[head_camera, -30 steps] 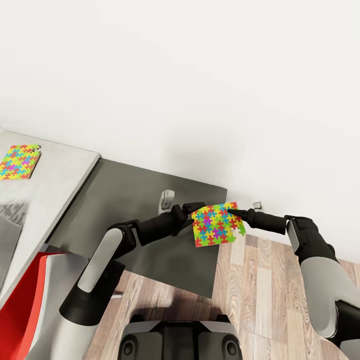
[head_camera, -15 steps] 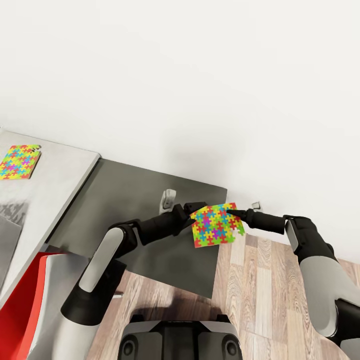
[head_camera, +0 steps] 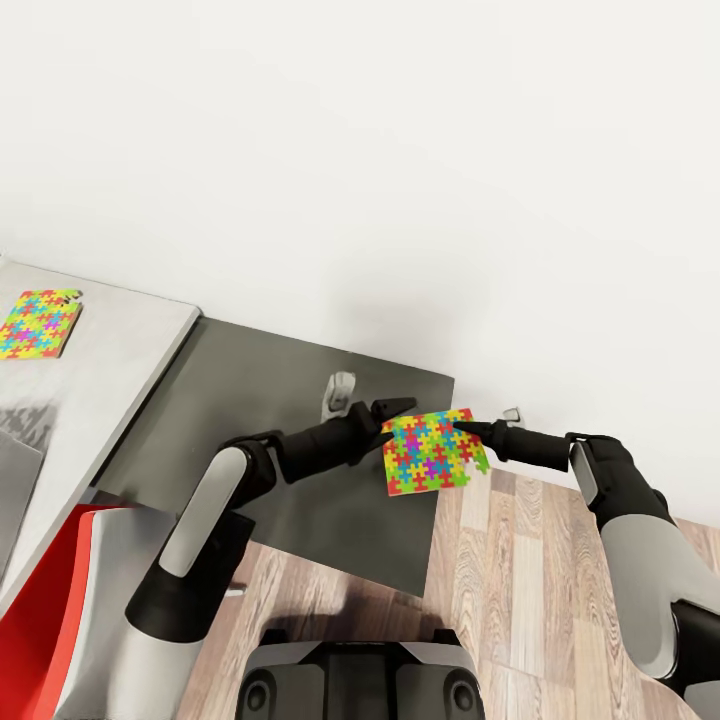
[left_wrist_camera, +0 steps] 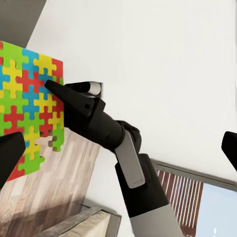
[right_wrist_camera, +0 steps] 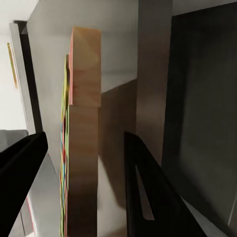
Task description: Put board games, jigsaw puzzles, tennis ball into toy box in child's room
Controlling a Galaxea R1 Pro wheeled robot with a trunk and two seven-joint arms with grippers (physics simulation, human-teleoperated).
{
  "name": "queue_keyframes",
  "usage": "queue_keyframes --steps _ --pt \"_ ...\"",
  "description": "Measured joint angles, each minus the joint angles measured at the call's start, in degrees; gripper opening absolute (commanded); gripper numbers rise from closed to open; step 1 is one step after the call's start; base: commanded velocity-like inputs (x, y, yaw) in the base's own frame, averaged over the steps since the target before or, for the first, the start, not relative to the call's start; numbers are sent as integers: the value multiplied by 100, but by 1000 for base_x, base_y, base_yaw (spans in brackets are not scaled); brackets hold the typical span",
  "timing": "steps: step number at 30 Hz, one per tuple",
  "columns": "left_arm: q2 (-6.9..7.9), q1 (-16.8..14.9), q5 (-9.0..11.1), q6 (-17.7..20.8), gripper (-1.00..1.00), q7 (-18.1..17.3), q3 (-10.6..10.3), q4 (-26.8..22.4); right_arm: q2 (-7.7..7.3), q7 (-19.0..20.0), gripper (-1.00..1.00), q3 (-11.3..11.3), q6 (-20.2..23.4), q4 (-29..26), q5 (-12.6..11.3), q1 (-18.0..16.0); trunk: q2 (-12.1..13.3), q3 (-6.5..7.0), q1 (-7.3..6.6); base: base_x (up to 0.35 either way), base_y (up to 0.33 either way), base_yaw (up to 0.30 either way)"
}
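While right jaws [head_camera: 462, 429] pinch it, the flat squarish jigsaw puzzle [head_camera: 432, 450] hangs.

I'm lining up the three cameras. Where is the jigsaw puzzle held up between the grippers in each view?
Head view: jigsaw puzzle centre-right, past the dark table corner, over the floor.
Left wrist view: face-on, with the right gripper on its edge.
Right wrist view: edge-on, between that gripper's fingers.
Shared landmark: the right gripper.
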Motion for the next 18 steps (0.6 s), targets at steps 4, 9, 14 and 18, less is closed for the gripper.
queue_keyframes --steps 4,9,14,18 --pt "-3 -38 3 12 100 3 0 0 0 9 -100 -13 43 -10 34 2 -1 0 -1 0 0 0" --pt "-5 -54 24 19 100 0 3 -1 0 3 -100 -11 53 -11 27 3 -1 0 -1 0 0 0" --pt "-2 -66 108 21 100 -1 1 -2 -1 5 -100 -11 57 -15 31 4 -1 0 -1 0 0 0" --pt "1 -71 161 23 100 -1 1 -1 -1 8 -100 -12 59 -18 33 7 -1 0 -1 0 0 0"
